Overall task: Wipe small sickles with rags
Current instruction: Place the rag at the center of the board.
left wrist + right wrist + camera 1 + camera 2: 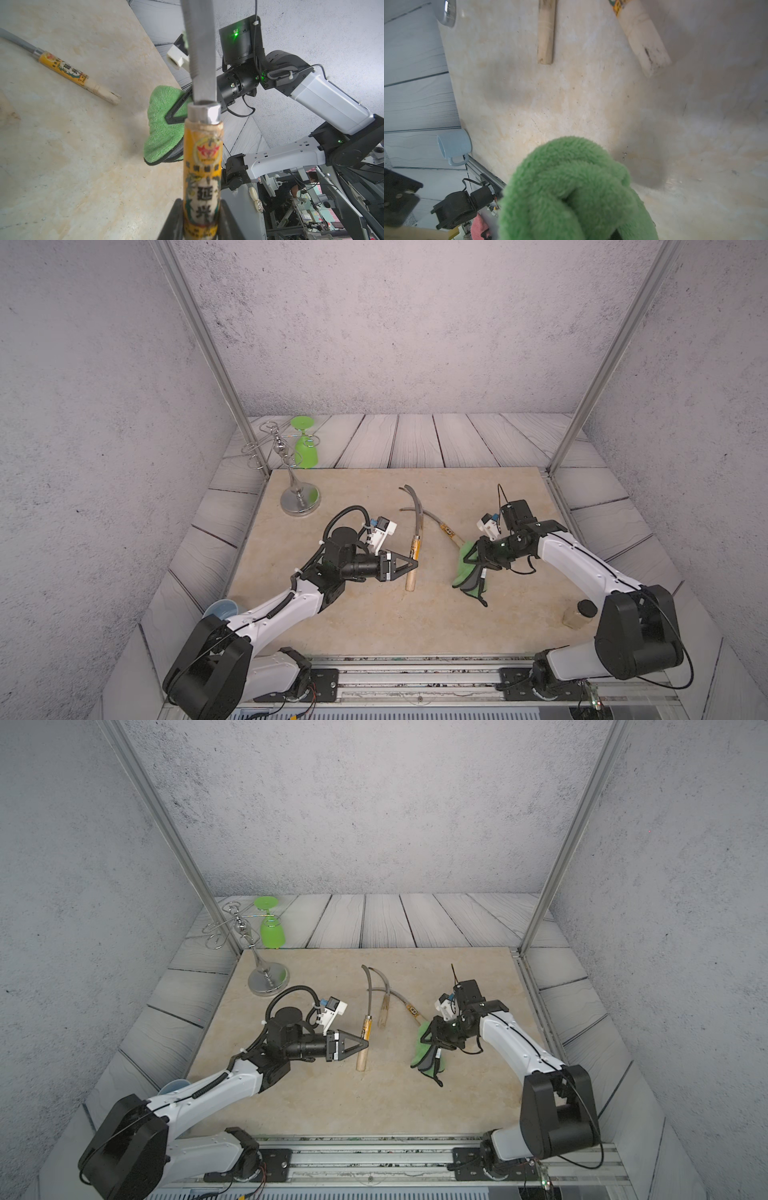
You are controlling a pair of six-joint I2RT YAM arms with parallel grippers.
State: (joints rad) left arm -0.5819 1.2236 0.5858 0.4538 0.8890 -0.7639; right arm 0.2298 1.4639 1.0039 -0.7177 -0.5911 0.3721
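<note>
the left gripper (414,562) is clamped tight across the wooden handle of the held sickle (411,578), gripping the lower part of the orange label band. the grey blade curves away towards the back of the bench (374,622), and the butt of the handle points back towards the robot. the left wrist view shows that sickle (202,158) close up, with the label and metal collar running straight out from between the gripper's jaws. two more sickles lie flat on the bench beyond it. the plain sickle (384,1013) lies just to the right of the held one, and their blades appear to cross near the tips in a top view (the held one hides most of it in the other top view). the second labelled sickle (449,529) lies further right at a slant, with its pale handle end pointing towards the rag (463,574). the right gripper (473,560) has its jaws pinched on the upper part of this green fuzzy rag, which hangs bunched from it with a black strap trailing below. the rag is near that handle end, but the left wrist view shows a gap between them. in the right wrist view the rag (566,187) fills the lower middle, and both loose handles lie beyond it. at the back left of the bench a metal stand (300,499) holds a green glass (306,450) upside down. a blue mug (222,608) shows partly behind the left arm, and a small jar (579,614) with a black lid stands beside the right arm.
</note>
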